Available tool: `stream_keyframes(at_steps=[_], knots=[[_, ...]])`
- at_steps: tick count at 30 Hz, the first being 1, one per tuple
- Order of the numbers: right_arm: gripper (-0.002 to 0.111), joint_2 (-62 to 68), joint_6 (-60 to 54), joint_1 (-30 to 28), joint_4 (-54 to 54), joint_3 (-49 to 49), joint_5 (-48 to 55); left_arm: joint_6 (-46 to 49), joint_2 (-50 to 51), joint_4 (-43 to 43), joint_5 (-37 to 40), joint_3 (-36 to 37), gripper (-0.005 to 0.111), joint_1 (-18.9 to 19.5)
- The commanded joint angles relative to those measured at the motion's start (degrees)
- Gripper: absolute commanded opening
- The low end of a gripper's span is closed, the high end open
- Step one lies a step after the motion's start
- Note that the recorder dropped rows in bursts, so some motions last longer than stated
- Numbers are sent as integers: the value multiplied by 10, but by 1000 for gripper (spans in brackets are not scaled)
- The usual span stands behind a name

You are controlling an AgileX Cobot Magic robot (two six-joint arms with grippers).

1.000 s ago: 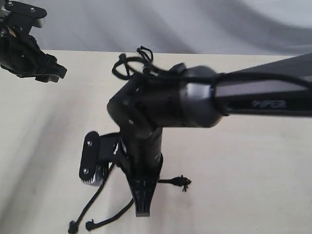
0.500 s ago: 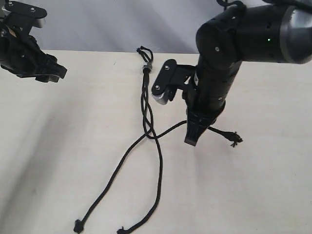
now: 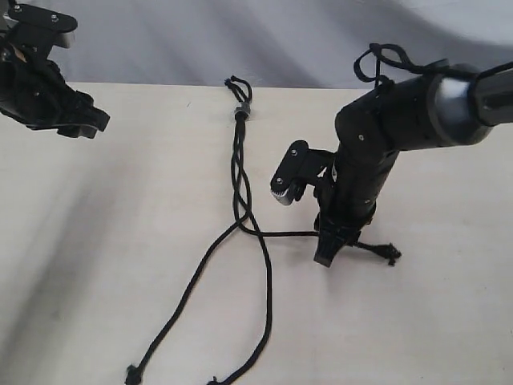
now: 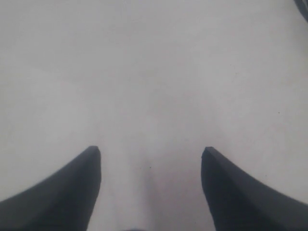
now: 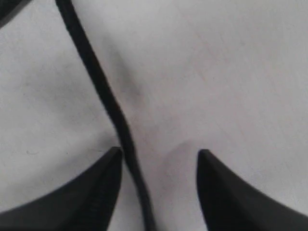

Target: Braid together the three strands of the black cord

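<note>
The black cord (image 3: 238, 160) lies on the pale table, its grey band (image 3: 243, 110) near the far edge with short loops (image 3: 237, 84) above. Below the band the three strands twist together, then part. One strand (image 3: 180, 301) runs to the near left, one (image 3: 267, 313) runs straight toward the near edge, and the third (image 3: 280, 233) runs right, ending in a frayed knot (image 3: 390, 253). My right gripper (image 3: 327, 255) (image 5: 159, 154) points down at the table and stands open astride that third strand (image 5: 103, 91), which passes close to one finger. My left gripper (image 3: 76, 122) (image 4: 151, 151) is open and empty over bare table.
The right arm's thicker smooth cable (image 3: 383, 59) loops above its wrist. The table's far edge (image 3: 144, 84) meets a grey backdrop. The left arm hangs over the far left corner, away from the cord.
The right arm swung from over the middle of the cord to the right and came down to the table. The third strand now lies stretched out to the right. The left arm has not moved.
</note>
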Motion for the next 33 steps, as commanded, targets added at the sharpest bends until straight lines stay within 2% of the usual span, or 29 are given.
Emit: stream_keyframes(at_steps=[1,2,5,6,7,8,11,13,15,17,20,27,33], knots=[[73,-35,0,-5,-4,2,-12,23,-5,-68,18,6,58,-1],[74,-60,7,-8,-4,2,-20,44,-5,-88,28,5,58,-8],[74,-185,55,-41,-4,2,-59,206,-14,-249,88,3,58,-67],[74,-238,72,-61,-4,3,-60,277,-15,-316,112,3,58,-107],[74,-256,79,-69,-3,7,-60,310,-14,-345,123,3,58,-129],[74,-295,93,-86,-3,22,-66,336,-9,-367,127,3,58,-172],[74,-342,96,-111,-3,76,-120,324,17,-367,112,10,58,-258],[74,-357,97,-122,-4,123,-205,300,57,-365,77,13,58,-321],[74,-357,94,-128,-8,140,-264,245,89,-340,34,13,58,-360],[74,-357,94,-128,-8,140,-265,138,110,-263,-5,13,58,-378],[74,-357,94,-128,-8,140,-265,53,122,-205,-17,13,58,-387],[74,-357,94,-129,-8,140,-266,33,155,-199,-20,13,58,-413],[74,-357,95,-129,-8,140,-266,31,177,-197,-31,13,58,-417]])
